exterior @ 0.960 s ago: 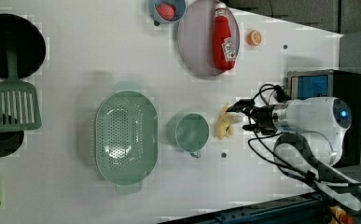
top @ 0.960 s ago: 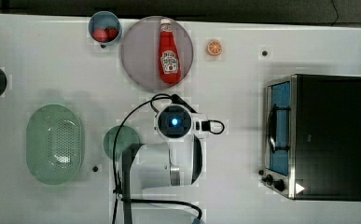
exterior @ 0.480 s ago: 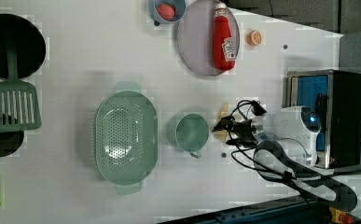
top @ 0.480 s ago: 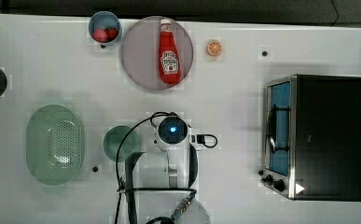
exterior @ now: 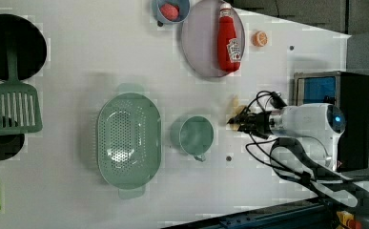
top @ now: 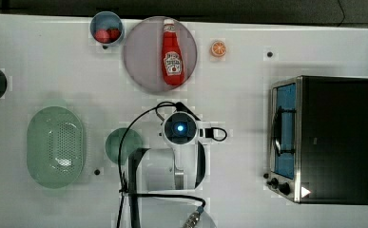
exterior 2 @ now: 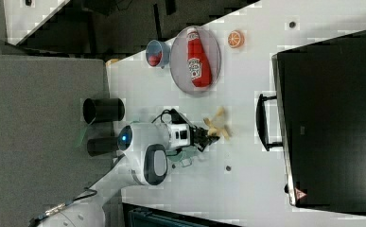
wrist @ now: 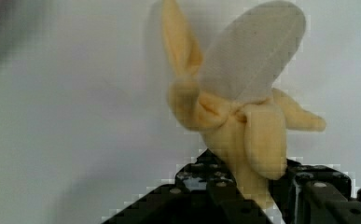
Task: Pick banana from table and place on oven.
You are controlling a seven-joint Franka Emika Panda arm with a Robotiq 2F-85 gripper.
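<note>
One plate (top: pixel 143 61) — ketchup bottle (top: pixel 172 52) lying in it.

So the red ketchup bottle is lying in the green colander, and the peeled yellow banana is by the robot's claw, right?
Not quite. The red ketchup bottle lies on the round grey plate, as the top view shows; the oval green colander holds nothing. The peeled yellow banana is indeed at the black gripper.
</note>
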